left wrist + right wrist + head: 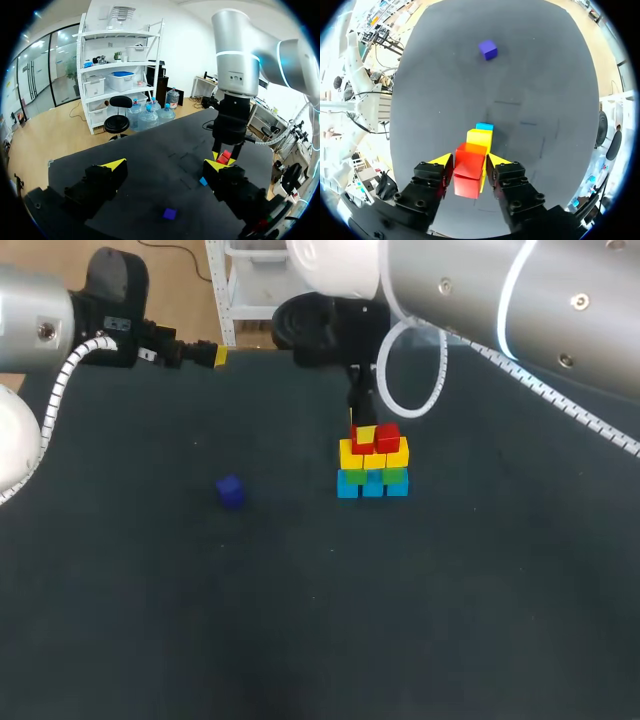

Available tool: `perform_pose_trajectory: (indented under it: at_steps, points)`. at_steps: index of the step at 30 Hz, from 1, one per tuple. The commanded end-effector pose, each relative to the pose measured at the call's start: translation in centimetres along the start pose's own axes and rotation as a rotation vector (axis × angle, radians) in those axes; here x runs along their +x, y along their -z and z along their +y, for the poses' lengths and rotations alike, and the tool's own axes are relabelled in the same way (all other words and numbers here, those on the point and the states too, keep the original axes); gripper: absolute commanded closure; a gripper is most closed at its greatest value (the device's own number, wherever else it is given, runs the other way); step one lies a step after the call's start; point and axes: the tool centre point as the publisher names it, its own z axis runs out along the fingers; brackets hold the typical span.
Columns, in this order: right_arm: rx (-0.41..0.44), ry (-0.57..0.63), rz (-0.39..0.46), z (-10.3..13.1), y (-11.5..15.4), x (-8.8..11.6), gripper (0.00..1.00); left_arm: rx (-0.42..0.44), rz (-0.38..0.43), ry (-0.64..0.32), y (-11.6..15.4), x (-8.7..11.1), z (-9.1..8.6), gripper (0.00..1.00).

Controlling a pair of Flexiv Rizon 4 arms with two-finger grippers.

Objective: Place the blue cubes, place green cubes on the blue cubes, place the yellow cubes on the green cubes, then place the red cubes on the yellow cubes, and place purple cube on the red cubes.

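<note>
**Red cube going on top: one nudge could be undoing the stack**

The right jaws are opening around a red cube [469,159] set on top of the stack [373,462], tight against a second red cube [467,189]. In the head view both reds are looking about level on the yellow row [374,454]. Whether the one between the jaws is fully bearing on it is not showing.

The likeliest trouble is lying in the release. If the cube is hanging partly past a yellow edge, it may be tipping off as the jaws are spreading. A finger opening toward the neighbouring red could be shoving it sideways, since the two are touching. Lifting away at a slant could be dragging either red along. Pressing down too hard could be sliding the loose yellow, green and blue rows [373,485] beneath, as nothing is tying them together.

The stack is standing near the middle of the surface [300,620], a little toward its far edge. The purple cube [231,490] is lying alone, left of the middle, well apart from the stack. If the reds are ending up gapped or uneven, the purple cube will be lacking a flat seat.

The left jaws are spread wide and empty near the far left corner. A reach from there toward the purple cube is looking safe, provided both arms are not crowding the stack together.
</note>
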Motion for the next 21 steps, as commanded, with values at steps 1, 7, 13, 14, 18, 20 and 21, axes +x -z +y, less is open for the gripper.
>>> perform_pose_trajectory:
  at_steps: [1, 7, 13, 14, 18, 20, 21]
  points:
    - [0.002, 0.001, 0.001, 0.1, 0.0, 0.1, 0.54, 0.006, -0.005, -0.002, -0.1, 0.1, 0.2, 0.0]
    - [0.009, -0.001, 0.002, 0.0, 0.0, 0.2, 0.0, 0.006, -0.005, -0.002, -0.1, 0.1, 0.2, 0.0]
    - [0.033, -0.014, -0.015, -0.1, 0.8, 0.2, 0.0, 0.006, -0.005, -0.002, -0.1, 0.1, 0.2, 0.0]
    - [0.037, -0.017, -0.017, 0.0, 1.0, 0.2, 0.0, 0.006, -0.005, -0.002, -0.1, 0.1, 0.2, 0.0]
    - [0.051, -0.02, -0.031, 0.4, 1.9, 0.2, 0.0, 0.006, -0.005, -0.002, -0.1, 0.1, 0.2, 0.0]
    - [0.059, -0.02, -0.036, 0.6, 2.4, 0.2, 0.0, 0.006, -0.005, -0.002, -0.1, 0.1, 0.2, 0.0]
    - [0.064, -0.021, -0.041, 0.7, 2.7, 0.2, 0.0, 0.006, -0.005, -0.002, -0.1, 0.1, 0.2, 0.0]
